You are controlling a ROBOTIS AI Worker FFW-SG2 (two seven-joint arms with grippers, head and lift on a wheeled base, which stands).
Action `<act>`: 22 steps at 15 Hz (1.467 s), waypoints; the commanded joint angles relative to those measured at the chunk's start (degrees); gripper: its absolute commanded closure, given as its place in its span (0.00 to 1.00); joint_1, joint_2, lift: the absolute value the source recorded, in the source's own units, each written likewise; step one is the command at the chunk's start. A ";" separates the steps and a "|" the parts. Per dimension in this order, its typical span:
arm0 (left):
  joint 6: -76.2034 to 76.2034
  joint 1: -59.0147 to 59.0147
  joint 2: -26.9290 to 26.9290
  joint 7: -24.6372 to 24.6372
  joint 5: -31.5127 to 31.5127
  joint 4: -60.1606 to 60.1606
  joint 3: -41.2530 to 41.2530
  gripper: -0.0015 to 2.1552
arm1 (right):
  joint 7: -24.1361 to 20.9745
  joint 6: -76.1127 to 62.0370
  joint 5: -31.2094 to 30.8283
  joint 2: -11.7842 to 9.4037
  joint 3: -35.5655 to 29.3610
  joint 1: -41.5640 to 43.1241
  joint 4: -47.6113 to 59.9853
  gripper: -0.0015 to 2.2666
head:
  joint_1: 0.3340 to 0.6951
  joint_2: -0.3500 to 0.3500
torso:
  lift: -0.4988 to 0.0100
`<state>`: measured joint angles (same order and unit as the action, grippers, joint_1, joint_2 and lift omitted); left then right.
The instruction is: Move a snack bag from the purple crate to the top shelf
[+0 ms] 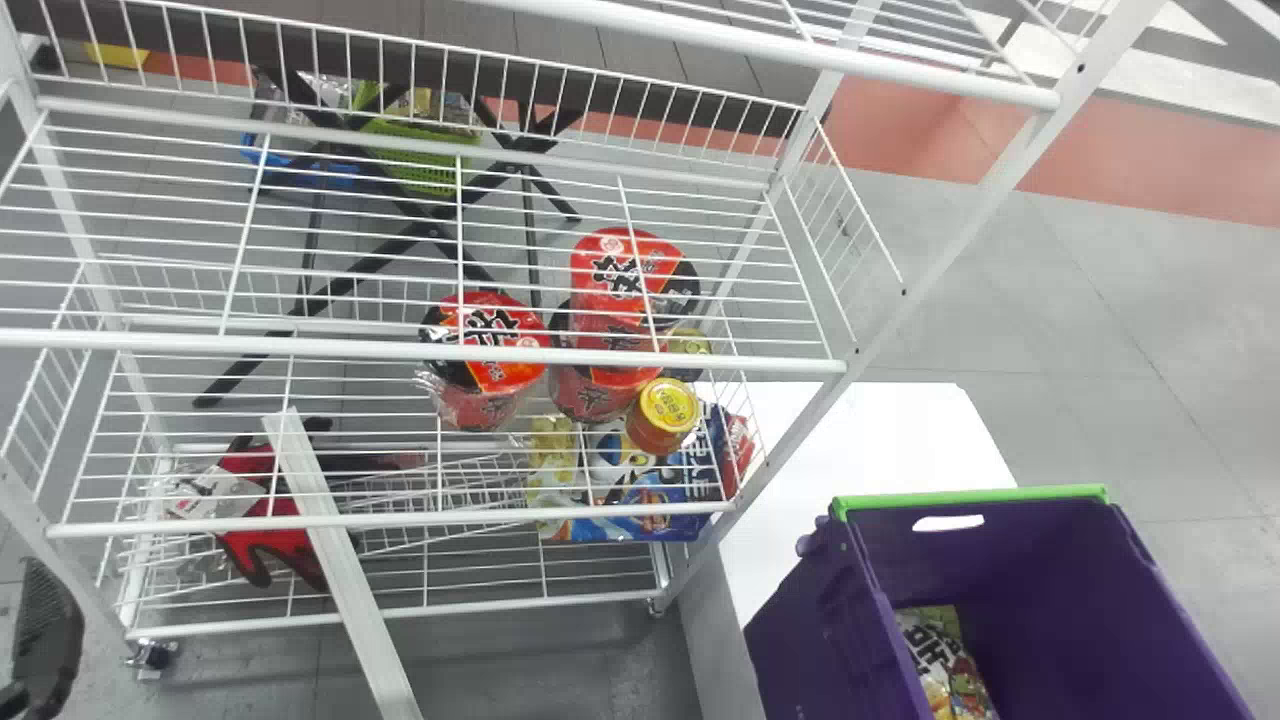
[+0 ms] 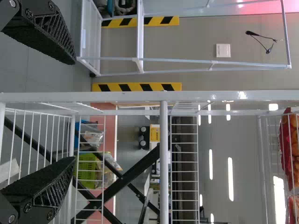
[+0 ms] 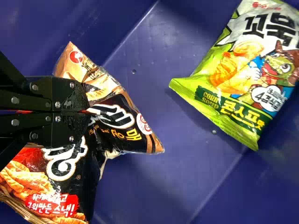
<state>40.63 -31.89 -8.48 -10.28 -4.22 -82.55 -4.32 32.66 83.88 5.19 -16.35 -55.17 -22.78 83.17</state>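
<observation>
Nearest the wrist camera, the black fingers of the right end effector (image 3: 88, 112) are closed together on the black-and-brown snack bag (image 3: 117, 121), pinching it at its creased middle. The bag lies within the purple crate (image 1: 1060, 600), one part spreading to either side of the fingertips, with golden snacks printed on it. Apart from it in the crate is a green-and-white snack bag (image 3: 247, 70), printed with a cartoon character.

The crate has a bright green rim (image 1: 970, 497) along one edge and stands by the white worktop (image 1: 880, 440), to the right of the white wire rack (image 1: 430, 350). Below the rack's upper wires, red-lidded noodle cups (image 1: 490, 345) sit near a yellow-lidded jar (image 1: 665, 405), with a blue package (image 1: 640, 490) close by. Red-and-black gloves (image 1: 265, 500) lie toward the rack's left side, and a pale bar (image 1: 340, 570) slants across its front.

At the head view's lower left edge is the left end effector (image 1: 45, 635); the left wrist view shows its fingers spread wide, with rack bars beyond. Behind the rack, a lime-green basket (image 1: 425, 160) sits near crossed black legs (image 1: 420, 230).
</observation>
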 commanded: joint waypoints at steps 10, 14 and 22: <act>-0.17 0.25 -0.05 0.00 -0.18 0.29 -0.08 0.04 | -0.14 -0.60 0.00 0.00 -0.73 0.19 -0.29 0.99 | 1.00 0.00 | 0.30; -0.17 0.16 -0.05 -0.09 -0.09 0.29 0.01 0.04 | -0.40 -0.60 0.18 0.00 -1.87 0.37 -0.38 0.99 | 1.00 0.00 | 0.33; -0.34 -0.01 -0.22 0.26 0.09 0.02 -0.43 0.04 | -0.14 -0.60 0.79 0.00 -3.72 0.28 -0.29 0.99 | 1.00 0.00 | 0.40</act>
<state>40.44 -31.90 -8.70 -10.02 -4.23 -82.43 -4.71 32.51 83.41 5.98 -16.32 -58.51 -22.42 82.88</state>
